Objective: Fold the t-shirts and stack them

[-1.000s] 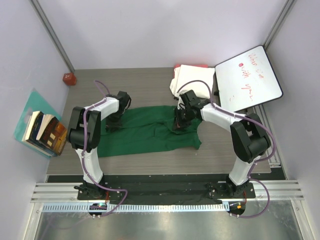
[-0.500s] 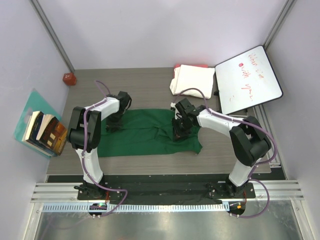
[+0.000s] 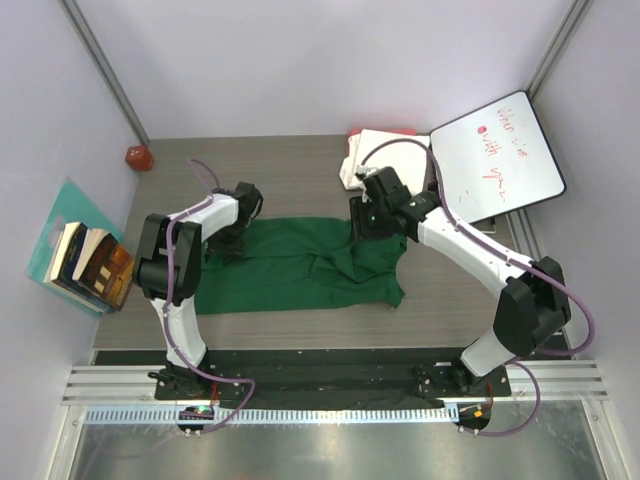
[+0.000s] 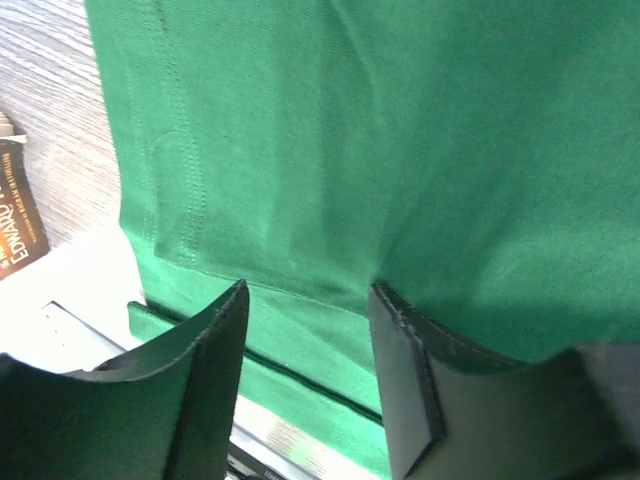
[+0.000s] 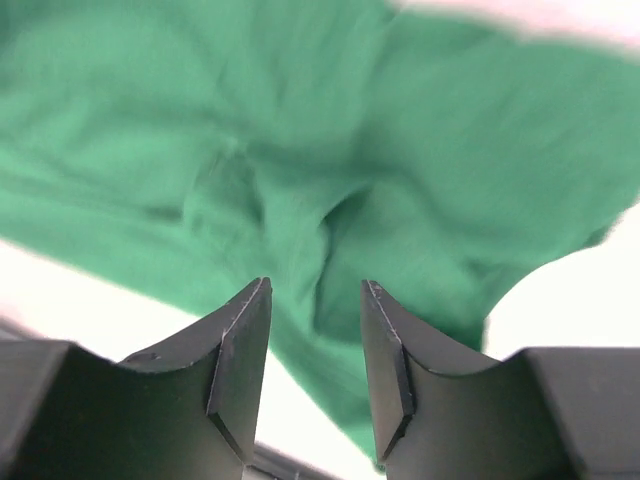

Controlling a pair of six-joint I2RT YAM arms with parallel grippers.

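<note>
We start at the left gripper (image 4: 308,300), whose two dark fingers (image 4: 205,380) stand spread with nothing between them; through the gap we see only the flat cloth of the green t-shirt (image 4: 400,150) and its stitched hem. From above, this left gripper (image 3: 228,243) sits over the shirt's left end. The right gripper (image 5: 315,300) is likewise spread and holds nothing, and the green cloth (image 5: 300,150) below it is rumpled and blurred. In the overhead view the right gripper (image 3: 365,215) hangs over the upper right corner of the green t-shirt (image 3: 300,265), which lies spread lengthwise across the middle of the wooden table (image 3: 280,170), creased near its right side. Just behind the right arm, at the far edge of the table, we find the cream-white folded bundle (image 3: 375,140) with a red-pink cloth edge (image 3: 380,131) showing beyond it. A whiteboard (image 3: 495,160) with red writing lies tilted to the right of the bundle, and off the table's left side books (image 3: 90,262) rest on a teal board (image 3: 60,215), with a small red object (image 3: 137,157) at the far left corner
</note>
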